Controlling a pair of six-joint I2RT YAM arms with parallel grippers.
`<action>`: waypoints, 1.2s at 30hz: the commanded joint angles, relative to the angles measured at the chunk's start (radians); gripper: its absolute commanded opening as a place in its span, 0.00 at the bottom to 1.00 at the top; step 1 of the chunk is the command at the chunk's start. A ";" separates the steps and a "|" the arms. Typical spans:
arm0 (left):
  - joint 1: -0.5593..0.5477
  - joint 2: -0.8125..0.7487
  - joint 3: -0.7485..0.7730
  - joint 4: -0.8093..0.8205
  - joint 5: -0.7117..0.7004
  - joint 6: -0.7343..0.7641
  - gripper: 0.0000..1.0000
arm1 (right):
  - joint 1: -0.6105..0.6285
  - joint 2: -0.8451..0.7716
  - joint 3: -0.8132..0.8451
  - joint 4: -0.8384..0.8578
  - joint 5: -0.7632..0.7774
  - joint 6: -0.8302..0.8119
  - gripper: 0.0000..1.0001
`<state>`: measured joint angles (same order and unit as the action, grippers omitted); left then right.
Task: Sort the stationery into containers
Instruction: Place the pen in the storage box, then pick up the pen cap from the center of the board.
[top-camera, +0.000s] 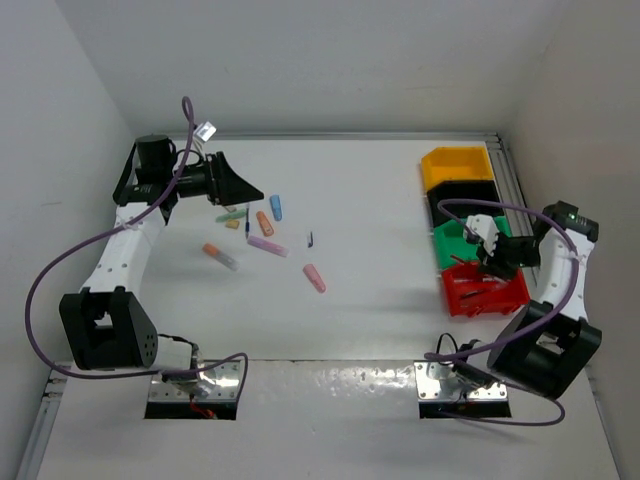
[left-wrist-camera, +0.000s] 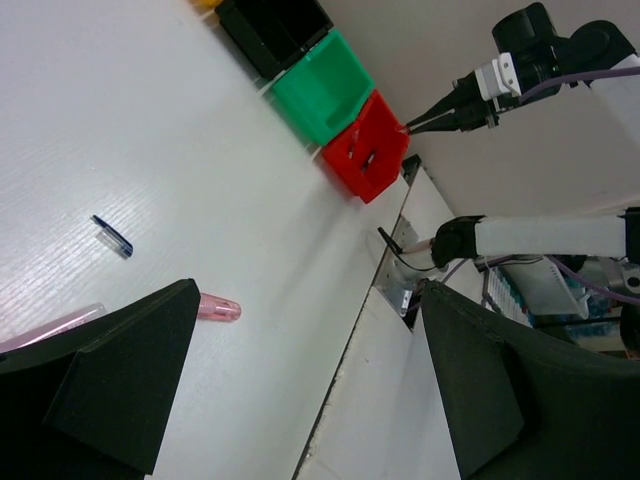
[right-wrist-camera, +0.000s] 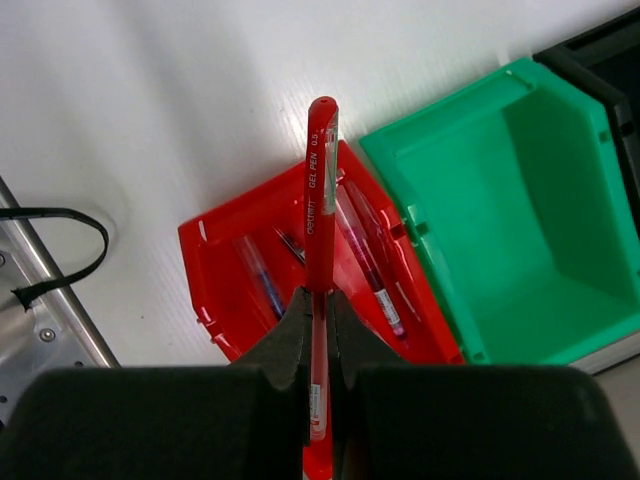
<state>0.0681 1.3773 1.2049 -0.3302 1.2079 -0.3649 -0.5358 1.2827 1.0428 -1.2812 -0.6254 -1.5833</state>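
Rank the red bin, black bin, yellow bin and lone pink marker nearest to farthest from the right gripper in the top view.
1. Red bin, directly beneath the right gripper, which holds a red pen.
2. Black bin, two bins farther back.
3. Yellow bin, far end of the row.
4. Pink marker, well off to the left.

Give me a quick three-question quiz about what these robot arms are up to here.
1. True or false: the right arm's jaws are shut on a red pen.
2. Which colour of bin visibly holds pens already? A green, B red, C yellow.
3. Are the left arm's jaws open or shut?
Key: 1 true; 2 B, the red bin; 3 open.
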 joint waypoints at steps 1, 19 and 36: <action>0.018 0.008 0.010 -0.027 -0.005 0.049 1.00 | -0.021 0.026 -0.026 0.016 -0.004 -0.101 0.00; 0.006 0.037 0.093 -0.220 -0.169 0.213 1.00 | -0.082 0.130 -0.139 0.164 0.113 -0.192 0.00; -0.057 -0.009 0.160 -0.337 -0.648 0.413 0.78 | -0.010 0.064 0.023 0.050 0.040 -0.008 0.55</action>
<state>0.0166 1.3773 1.3430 -0.6601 0.6380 0.0006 -0.5789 1.4124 0.9668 -1.1603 -0.4831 -1.6661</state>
